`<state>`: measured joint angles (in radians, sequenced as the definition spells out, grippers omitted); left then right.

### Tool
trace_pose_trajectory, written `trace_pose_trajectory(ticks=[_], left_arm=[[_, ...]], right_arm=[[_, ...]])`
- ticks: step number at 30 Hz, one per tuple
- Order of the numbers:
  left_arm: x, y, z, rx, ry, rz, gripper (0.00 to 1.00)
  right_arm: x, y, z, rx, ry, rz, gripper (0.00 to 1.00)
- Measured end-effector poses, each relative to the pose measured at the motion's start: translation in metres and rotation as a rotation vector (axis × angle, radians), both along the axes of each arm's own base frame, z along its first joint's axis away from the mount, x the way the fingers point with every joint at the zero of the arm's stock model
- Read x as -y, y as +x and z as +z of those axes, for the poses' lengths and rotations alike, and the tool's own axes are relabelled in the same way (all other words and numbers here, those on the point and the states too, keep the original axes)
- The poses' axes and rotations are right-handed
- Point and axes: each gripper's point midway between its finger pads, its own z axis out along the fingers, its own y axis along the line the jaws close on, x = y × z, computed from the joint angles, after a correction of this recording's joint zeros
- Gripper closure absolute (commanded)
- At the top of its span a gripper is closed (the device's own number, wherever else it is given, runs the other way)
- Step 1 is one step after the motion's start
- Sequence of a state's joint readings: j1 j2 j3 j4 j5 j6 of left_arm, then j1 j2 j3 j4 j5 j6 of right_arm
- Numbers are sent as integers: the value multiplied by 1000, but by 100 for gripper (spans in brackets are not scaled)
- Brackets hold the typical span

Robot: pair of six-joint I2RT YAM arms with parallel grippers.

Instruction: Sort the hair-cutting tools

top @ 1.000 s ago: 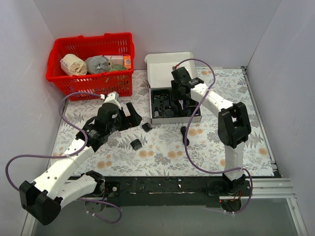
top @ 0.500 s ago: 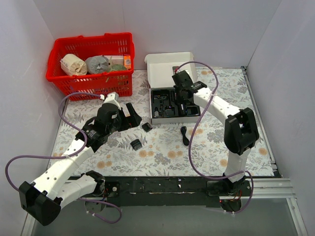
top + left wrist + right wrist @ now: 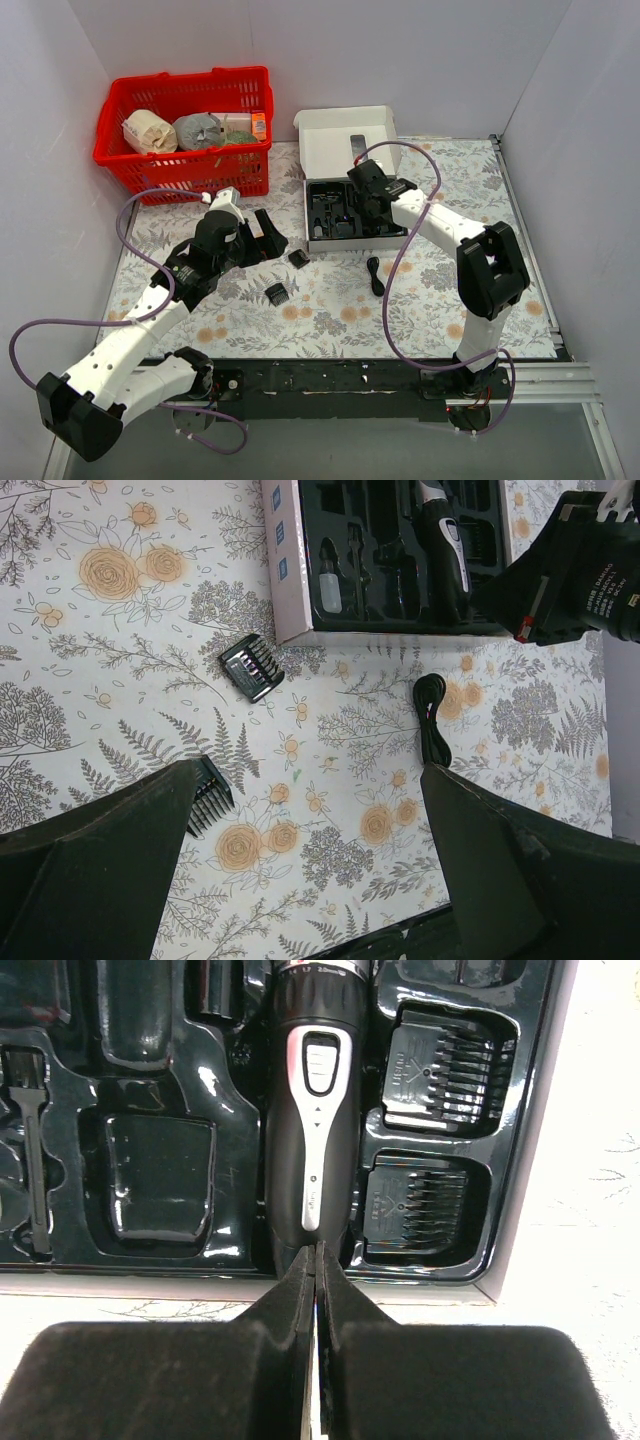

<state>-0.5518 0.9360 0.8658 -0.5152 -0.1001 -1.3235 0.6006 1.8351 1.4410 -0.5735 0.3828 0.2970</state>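
Note:
The black clipper [image 3: 312, 1130] with its silvery strip lies in the middle slot of the kit box's black tray [image 3: 160, 1175]. Two comb attachments [image 3: 440, 1055] sit in slots to its right. My right gripper [image 3: 316, 1250] is shut on nothing, its tips just above the clipper's tail end at the tray's edge; the top view shows this gripper [image 3: 367, 205] over the tray. My left gripper [image 3: 310, 780] hangs open over the floral table. Below it lie one comb attachment [image 3: 252, 667], another [image 3: 205, 795] half hidden by a finger, and the black cord [image 3: 432, 720].
The box's white lid [image 3: 345, 135] stands open behind the tray. A red basket [image 3: 185, 130] with rolls and packets is at the back left. White walls close in the table on three sides. A small brush [image 3: 30, 1150] lies in the tray's left slot.
My right gripper's jaws have closed from partly open to fully shut with nothing in them, and its wrist shifted a little over the tray. The left arm barely moved.

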Motion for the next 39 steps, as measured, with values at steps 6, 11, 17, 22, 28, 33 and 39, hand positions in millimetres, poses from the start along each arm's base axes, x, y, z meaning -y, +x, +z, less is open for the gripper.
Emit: trace_pose_trajectory(ticks=[6, 11, 17, 22, 28, 33, 39], left_arm=[[0, 0, 1, 3, -1, 0, 2], [-1, 0, 1, 3, 2, 1, 2], [-2, 0, 1, 6, 7, 5, 2], [-3, 1, 0, 9, 12, 9, 2], [-3, 1, 0, 8, 12, 10, 2], [-3, 1, 0, 8, 12, 10, 2], [-3, 1, 0, 5, 15, 10, 2]], right_arm=[[-6, 3, 1, 15, 17, -2, 99], [-9, 8, -6, 22, 21, -7, 99], [-12, 12, -31, -7, 0, -9, 99], [-15, 13, -37, -10, -1, -5, 99], [-17, 14, -37, -4, 8, -2, 99], [-17, 19, -25, 10, -3, -4, 99], [-14, 18, 6, 66, 13, -3, 68]])
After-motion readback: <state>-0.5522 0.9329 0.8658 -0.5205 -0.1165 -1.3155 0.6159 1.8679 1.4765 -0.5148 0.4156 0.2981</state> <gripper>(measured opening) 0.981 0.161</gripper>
